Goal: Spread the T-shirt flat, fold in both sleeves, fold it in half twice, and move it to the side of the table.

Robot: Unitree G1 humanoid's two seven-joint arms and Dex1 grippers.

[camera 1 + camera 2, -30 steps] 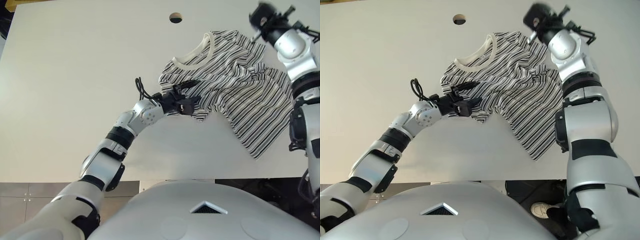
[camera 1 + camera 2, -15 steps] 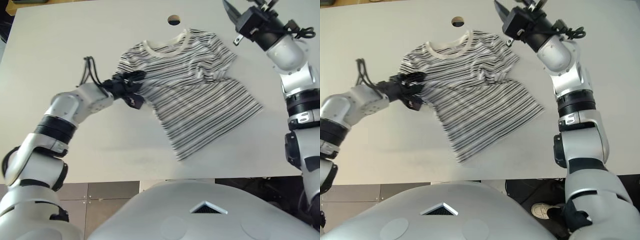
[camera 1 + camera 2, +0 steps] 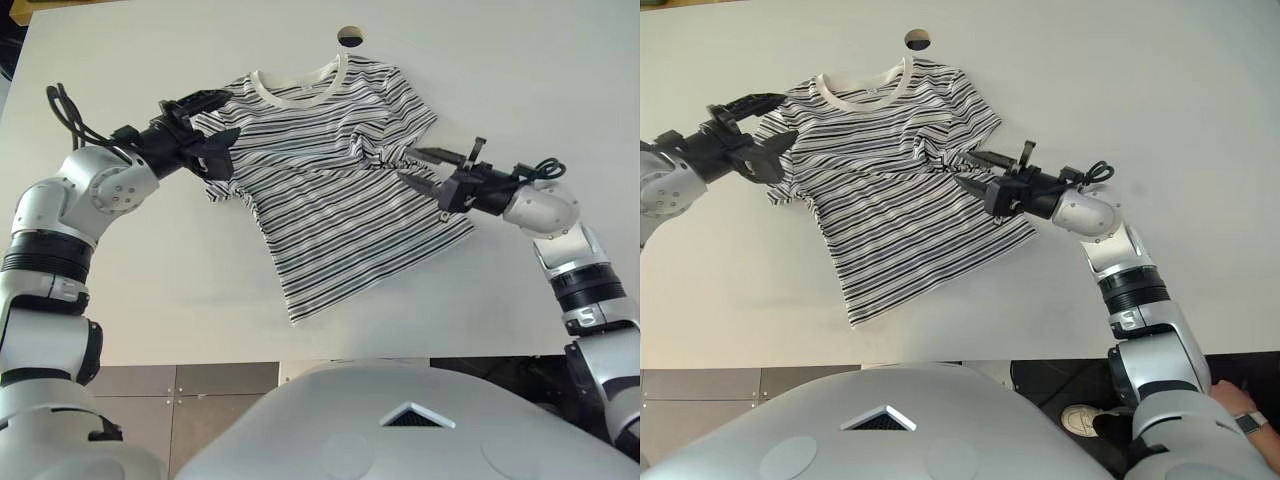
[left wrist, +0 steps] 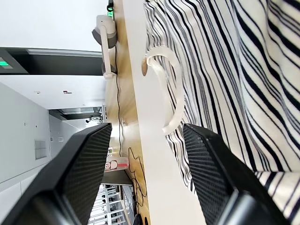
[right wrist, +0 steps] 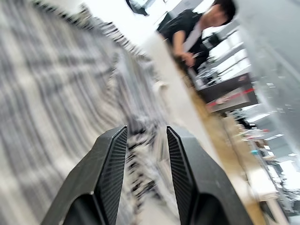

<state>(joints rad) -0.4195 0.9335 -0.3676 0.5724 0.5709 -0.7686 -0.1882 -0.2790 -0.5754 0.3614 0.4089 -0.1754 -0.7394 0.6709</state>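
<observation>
1. The striped T-shirt [image 3: 340, 170] lies face up on the white table [image 3: 150, 290]. Its collar points at the far edge, just beside a round hole [image 3: 348, 37] in the tabletop.
2. From the head you get the whole outline: the body runs askew, the lower hem corner pointing toward the near edge, and a bunched ridge [image 3: 385, 160] crosses the cloth by the right sleeve.
3. The left gripper [image 3: 218, 120] hangs over the left sleeve with its two fingers spread wide, clasping nothing.
4. Its wrist camera adds the close-up: the pale collar [image 4: 166, 89] as a loop, stripes running past, and white tabletop between the fingers [image 4: 79, 173].
5. The right gripper [image 3: 410, 165] sits at the shirt's right side, fingers parted and pointed at the ridge.
6. Its own view (badly blurred) shows rumpled cloth [image 5: 140, 126] between the fingertips, and whether they touch it I cannot tell.
7. Broad white tabletop lies to either side of the shirt, with a narrower strip between the hem corner and the near edge
</observation>
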